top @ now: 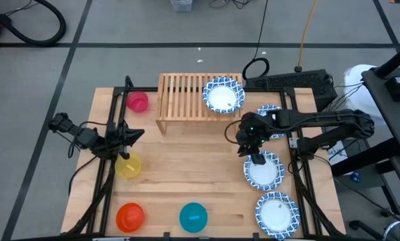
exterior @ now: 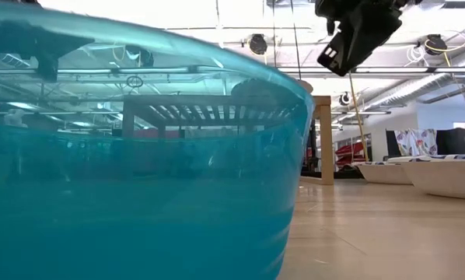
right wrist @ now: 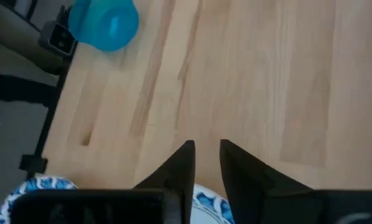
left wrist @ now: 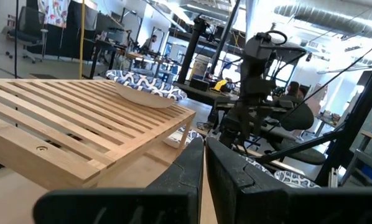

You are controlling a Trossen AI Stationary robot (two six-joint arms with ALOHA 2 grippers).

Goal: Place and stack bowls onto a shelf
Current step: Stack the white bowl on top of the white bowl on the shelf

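The light-wood shelf [top: 183, 97] stands at the table's far middle, and one blue-rimmed bowl [top: 223, 95] rests on its right end; the left wrist view shows the bowl [left wrist: 145, 90] on the slats too. Three more blue-rimmed bowls lie on the table's right side: one [top: 273, 115] partly under my right arm, one [top: 267, 173], one [top: 277, 214]. Pink [top: 137, 102], yellow [top: 128, 165], orange-red [top: 130, 215] and teal [top: 193, 216] bowls sit on the left and near side. My right gripper [right wrist: 206, 149] hovers narrowly open above the middle blue-rimmed bowl, holding nothing. My left gripper [left wrist: 204, 146] is shut at the left, near the yellow bowl.
The shelf's left part is bare slats [left wrist: 61, 118]. Bare tabletop [top: 193, 161] lies between the shelf and the near bowls. The teal bowl [exterior: 139, 155] fills most of the low view. Dark frame bars [top: 300, 167] run along the table's right side.
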